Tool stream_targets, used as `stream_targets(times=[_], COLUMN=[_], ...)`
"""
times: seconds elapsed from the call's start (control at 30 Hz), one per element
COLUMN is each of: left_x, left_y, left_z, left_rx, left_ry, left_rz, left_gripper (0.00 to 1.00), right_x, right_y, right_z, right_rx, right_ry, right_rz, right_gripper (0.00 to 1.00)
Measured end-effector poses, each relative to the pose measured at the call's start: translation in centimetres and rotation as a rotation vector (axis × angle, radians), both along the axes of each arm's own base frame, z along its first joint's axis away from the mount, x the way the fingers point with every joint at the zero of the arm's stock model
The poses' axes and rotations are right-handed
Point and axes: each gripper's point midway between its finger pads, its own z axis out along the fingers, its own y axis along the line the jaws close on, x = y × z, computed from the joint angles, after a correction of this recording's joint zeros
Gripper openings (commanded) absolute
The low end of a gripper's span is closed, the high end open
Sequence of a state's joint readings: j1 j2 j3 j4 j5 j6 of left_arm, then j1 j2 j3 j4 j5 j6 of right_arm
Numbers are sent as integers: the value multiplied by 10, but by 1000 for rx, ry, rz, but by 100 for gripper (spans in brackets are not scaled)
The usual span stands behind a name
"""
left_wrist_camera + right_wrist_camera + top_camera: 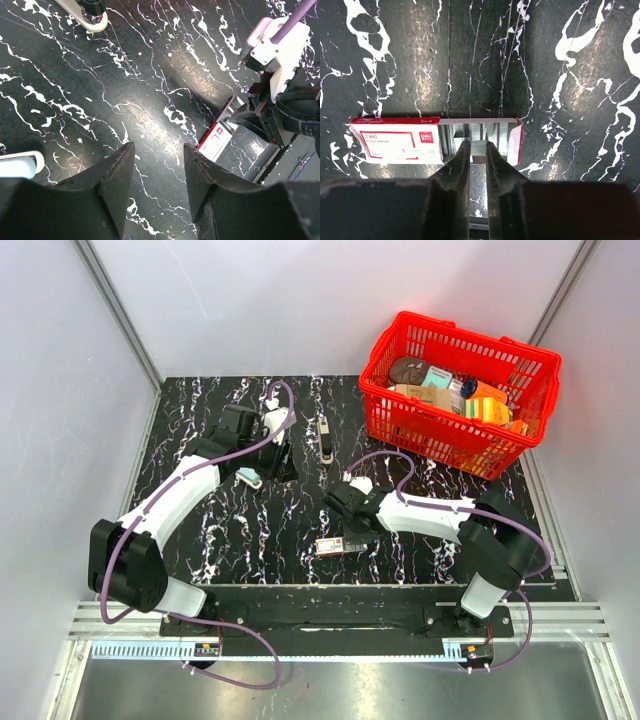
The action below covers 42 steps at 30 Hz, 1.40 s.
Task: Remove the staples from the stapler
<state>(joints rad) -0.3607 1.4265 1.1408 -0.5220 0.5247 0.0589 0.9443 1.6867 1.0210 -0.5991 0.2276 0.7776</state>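
Note:
The light-blue stapler point(250, 478) lies on the black marble table, just left of my left gripper point(283, 468). In the left wrist view only its pale end point(17, 164) shows at the left edge. My left gripper point(157, 155) is open and empty above bare table. The small red-and-white staple box point(340, 545) lies open at the table's middle front. My right gripper point(477, 147) is shut on a silvery strip of staples point(478, 148) at the box's open tray point(492, 131). The box sleeve point(395, 141) is slid to the left.
A slim black-and-silver object point(326, 438) lies behind the table's middle. A red basket point(520, 445) full of goods stands at the back right. The staple box point(220, 140) and my right arm point(280, 100) are to the right in the left wrist view.

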Motion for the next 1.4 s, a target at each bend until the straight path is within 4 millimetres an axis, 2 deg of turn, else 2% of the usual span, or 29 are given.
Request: stream_targets(times=[0.17,0.47,0.83,1.13,1.4], left_x=[-1,-1,-2,-2,-1], left_y=[0,0,1,1,2], left_z=[-2,-1,5,5,5], left_rx=[2,2,-4,-5,-4], left_ry=[4,3,-13,-14,-15], left_rz=[0,0,0,0,3], left_gripper=[48,48,48,48,48], right_x=[-1,-5,-9,-5,0], right_y=[1,3,1,8,-3], right_z=[0,0,1,15,20], right_rx=[0,-5,-20,-4,-47], right_ry=[0,3,14,-7,-46], right_rz=[4,17,24,28,11], right_gripper=[11,28,31,31,28])
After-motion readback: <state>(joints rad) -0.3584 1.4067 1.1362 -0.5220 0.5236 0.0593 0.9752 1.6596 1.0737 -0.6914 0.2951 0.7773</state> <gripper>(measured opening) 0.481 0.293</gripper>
